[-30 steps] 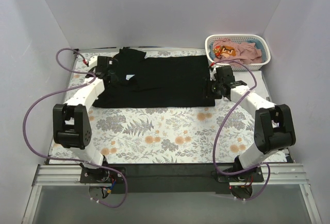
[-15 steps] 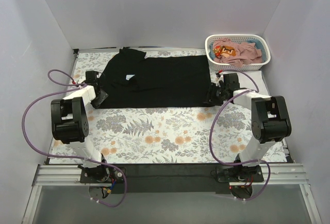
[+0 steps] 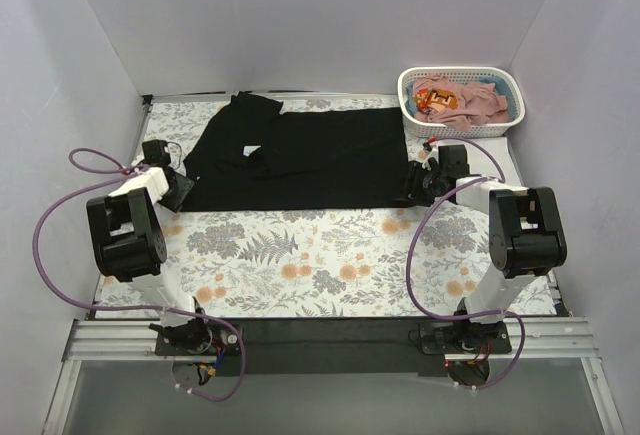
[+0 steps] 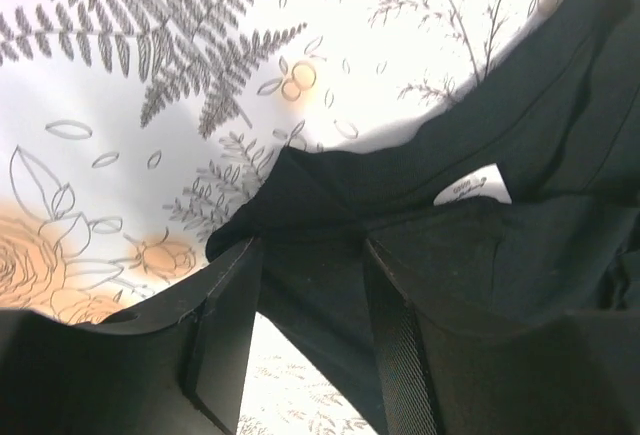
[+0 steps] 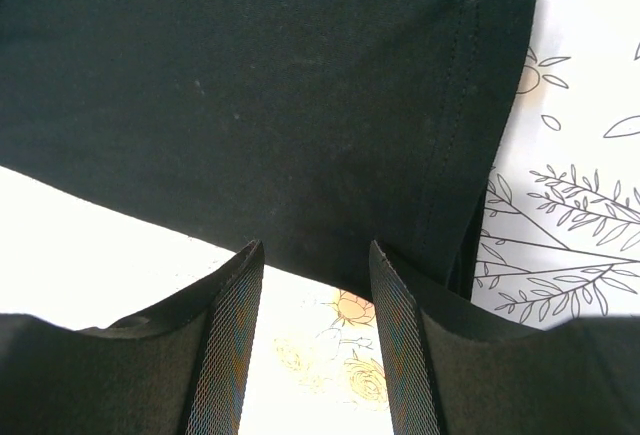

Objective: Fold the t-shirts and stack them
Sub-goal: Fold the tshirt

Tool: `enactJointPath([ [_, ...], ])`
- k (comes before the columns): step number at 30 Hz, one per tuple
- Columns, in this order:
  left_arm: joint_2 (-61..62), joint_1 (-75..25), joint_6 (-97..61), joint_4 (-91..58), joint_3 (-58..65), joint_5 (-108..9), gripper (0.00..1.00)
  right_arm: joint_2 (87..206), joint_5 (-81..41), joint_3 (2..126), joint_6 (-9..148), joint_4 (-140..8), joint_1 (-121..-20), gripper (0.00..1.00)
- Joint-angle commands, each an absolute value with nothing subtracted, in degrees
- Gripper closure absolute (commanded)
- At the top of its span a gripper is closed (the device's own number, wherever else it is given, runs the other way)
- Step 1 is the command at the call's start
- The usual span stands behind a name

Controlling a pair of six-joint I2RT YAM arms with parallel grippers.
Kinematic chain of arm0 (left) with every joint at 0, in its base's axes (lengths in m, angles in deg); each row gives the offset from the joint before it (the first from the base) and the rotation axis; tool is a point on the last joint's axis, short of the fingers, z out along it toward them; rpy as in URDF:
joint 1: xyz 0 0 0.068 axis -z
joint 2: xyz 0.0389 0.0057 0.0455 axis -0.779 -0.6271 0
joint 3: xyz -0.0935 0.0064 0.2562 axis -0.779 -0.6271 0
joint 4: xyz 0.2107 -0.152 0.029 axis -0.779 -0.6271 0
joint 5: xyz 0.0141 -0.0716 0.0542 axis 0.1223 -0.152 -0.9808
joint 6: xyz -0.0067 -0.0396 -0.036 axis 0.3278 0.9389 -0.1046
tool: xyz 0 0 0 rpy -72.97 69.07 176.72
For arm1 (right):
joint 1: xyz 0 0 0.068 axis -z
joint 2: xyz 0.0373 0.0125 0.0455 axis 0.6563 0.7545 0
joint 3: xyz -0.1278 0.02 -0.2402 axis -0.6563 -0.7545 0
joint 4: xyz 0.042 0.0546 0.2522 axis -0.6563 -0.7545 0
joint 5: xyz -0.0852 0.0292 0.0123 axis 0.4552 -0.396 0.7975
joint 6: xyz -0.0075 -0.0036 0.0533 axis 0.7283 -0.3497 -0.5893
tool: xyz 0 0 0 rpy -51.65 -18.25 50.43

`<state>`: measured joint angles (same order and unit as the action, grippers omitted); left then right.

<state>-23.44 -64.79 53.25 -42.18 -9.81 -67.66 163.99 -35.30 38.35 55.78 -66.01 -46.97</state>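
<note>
Left claw (image 4: 312,255) has drawn off the black tee (image 3: 310,160), released, to the end far from the basket (image 3: 470,127). Right claw (image 5: 315,250), released too, sits at the near end. Tee lies flat beside the basket, so folding can probably start.

Robot lab cell, not a home. Plain white walls (image 3: 300,15) box in the table (image 3: 330,332) on three sides. Left arm (image 3: 125,235) and right arm (image 3: 520,235) are bolted to an aluminium rail (image 3: 100,340) at its near edge, with purple cables (image 3: 50,215) looping loose. The only homely bits are the floral cloth (image 3: 300,255) and the basket (image 3: 460,72) at the far right corner.
</note>
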Motion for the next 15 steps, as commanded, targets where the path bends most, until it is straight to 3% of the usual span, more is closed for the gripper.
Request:
enactJointPath([
  [1,-25.5,-66.8,52.5,-43.2,-6.7,-68.4,0.55,165.9,-29.0,36.0,59.3,-74.0,-46.5,0.45],
  [15,-17.7,-68.8,53.4,-50.0,-1.4,-70.2,0.43,161.1,-27.9,38.9,61.2,-77.0,-47.7,0.46],
])
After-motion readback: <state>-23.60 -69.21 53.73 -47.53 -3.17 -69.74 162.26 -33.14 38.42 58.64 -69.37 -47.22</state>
